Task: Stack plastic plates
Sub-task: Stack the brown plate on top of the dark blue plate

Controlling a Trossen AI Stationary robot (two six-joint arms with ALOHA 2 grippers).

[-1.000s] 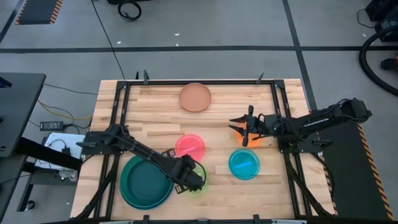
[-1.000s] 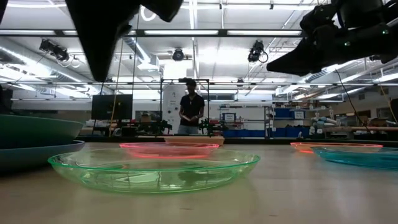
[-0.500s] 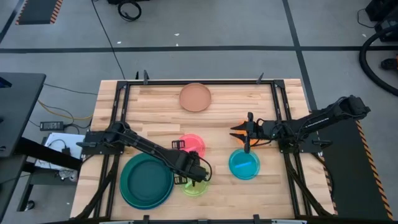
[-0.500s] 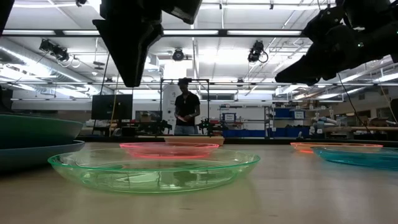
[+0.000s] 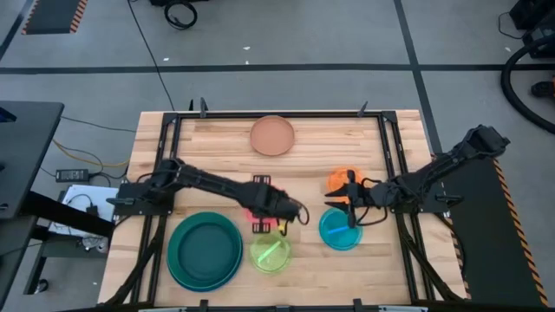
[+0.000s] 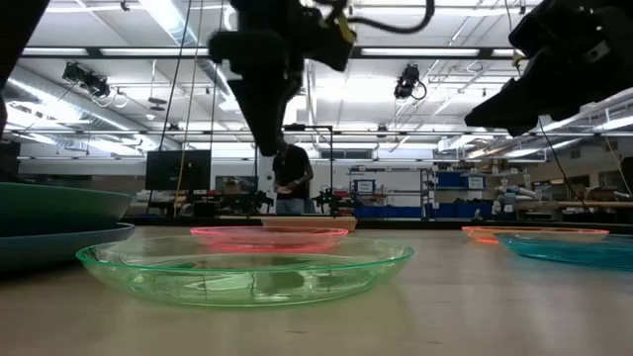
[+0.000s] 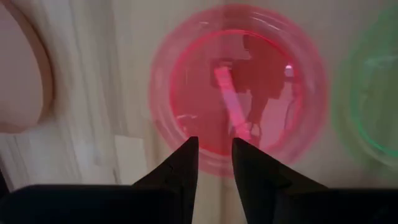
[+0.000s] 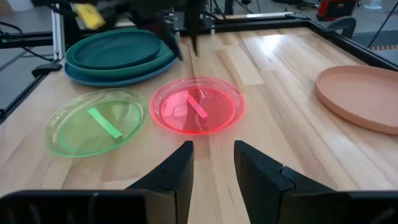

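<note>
Risks first. The left gripper (image 5: 290, 214) hangs over the pink plate (image 7: 239, 87), jaws a narrow gap apart and holding nothing. That plate is thin, shallow and translucent; a pinch on its rim from above could skid it across the surface (image 5: 208, 152) or flip it. It could also be shoved into the green plate (image 5: 270, 252), which lies just beside it toward 6 o'clock. The right gripper (image 5: 349, 201) sits over the 11 o'clock edge of the cyan plate (image 5: 340, 230), with the orange plate (image 5: 342, 179) close by at 12 o'clock of it. Both grippers work near mid-surface, only a short way apart, so a collision seems possible if each reaches inward at once.

Pose. Left arm runs from its base at 9 o'clock diagonally to centre, wrist turned down; its wrist camera looks straight down on the pink plate, dark fingers (image 7: 183, 165) framing the near rim. Right arm stretches in from 3 o'clock, low and nearly level, its gripper pointed toward centre. Its jaws are likewise slightly apart and empty; its camera looks across the pink and green plates.

Plate positions:
- Stacked large plates, dark teal over blue (image 8: 118, 53), at 7 o'clock.
- Green at 6 o'clock.
- Pink at centre.
- Cyan at 4 o'clock.
- Orange at 3 o'clock.
- Salmon plate (image 5: 272, 135) alone at 12 o'clock.

Judgement: small plates not yet stacked.
</note>
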